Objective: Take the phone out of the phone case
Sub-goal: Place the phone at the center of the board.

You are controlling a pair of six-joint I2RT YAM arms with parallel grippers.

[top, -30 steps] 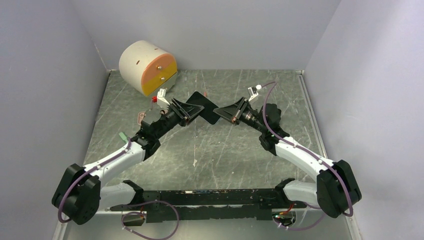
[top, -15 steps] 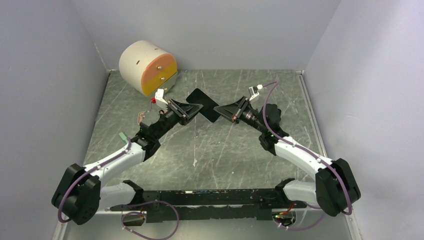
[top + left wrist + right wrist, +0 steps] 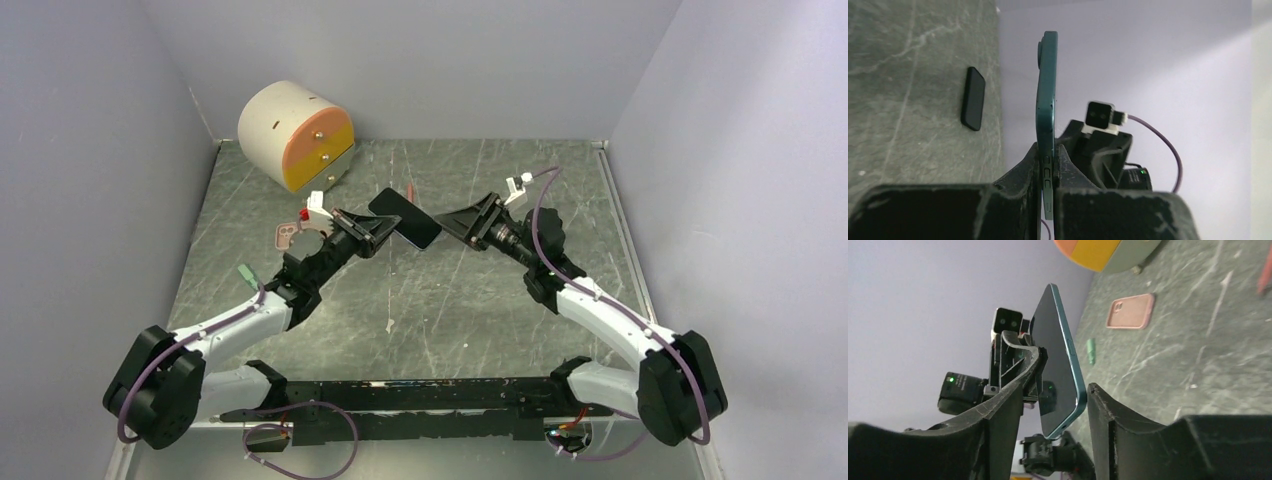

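Note:
The phone [image 3: 405,218], with a teal frame and a dark screen, is held up off the table between the two arms. My left gripper [image 3: 385,226] is shut on its lower edge; in the left wrist view the phone [image 3: 1046,95] stands edge-on, pinched between both fingers of that gripper [image 3: 1047,152]. My right gripper [image 3: 444,220] is open. One corner of the phone [image 3: 1060,370] lies between its spread fingers [image 3: 1058,392] with a gap on one side only. The pink phone case [image 3: 290,235] lies empty and flat on the table to the left, also visible in the right wrist view [image 3: 1130,311].
A round white and orange container [image 3: 295,135] stands at the back left corner. A small green piece [image 3: 243,272] lies left of my left arm and a red stick [image 3: 410,189] behind the phone. A flat black object [image 3: 973,98] lies on the table.
My left gripper has closed onto the phone. My right gripper has let go of it, opened and backed off slightly to the right. The phone has shifted a little left.

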